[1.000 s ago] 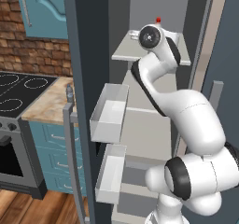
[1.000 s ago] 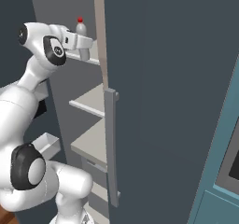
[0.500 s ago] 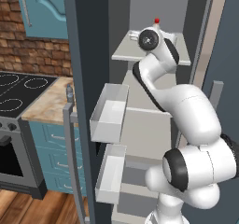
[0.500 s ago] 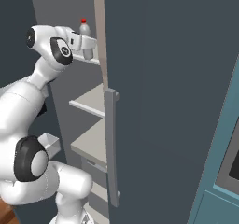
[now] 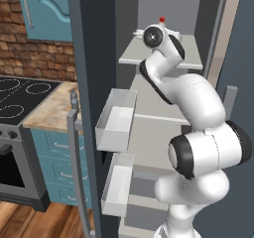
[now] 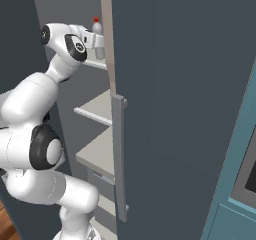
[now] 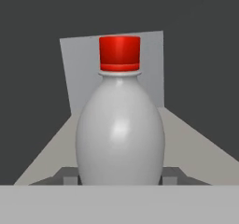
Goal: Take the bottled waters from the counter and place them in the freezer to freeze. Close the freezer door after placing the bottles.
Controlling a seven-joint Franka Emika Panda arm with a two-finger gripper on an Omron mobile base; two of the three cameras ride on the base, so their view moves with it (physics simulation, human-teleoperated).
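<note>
My gripper [image 7: 119, 176] is shut on a whitish bottled water [image 7: 120, 129] with a red cap, and its fingertips [image 7: 70, 175] press against both sides of the bottle's middle. The bottle [image 6: 97, 33] stands upright over the upper pale grey shelf [image 5: 144, 58] inside the freezer [image 5: 163, 4]; whether it rests on the shelf I cannot tell. In the left base view its red cap [image 5: 161, 20] pokes up behind my wrist. The freezer door [image 5: 85, 58] stands swung open to the left, with white bins [image 5: 116, 120] on its inner face. The marbled counter [image 5: 49, 108] lies left of the door.
A black stove top [image 5: 15, 95] sits beside the counter, with teal drawers [image 5: 59, 152] below and a teal wall cupboard [image 5: 47, 9] above. A second dark door with a grey bar handle [image 6: 118, 154] stands close on the right. More shelves [image 6: 97, 109] lie below.
The arm has reached a little further into the freezer, carrying the red-capped bottle deeper over the upper shelf. The grip has stayed the same.
</note>
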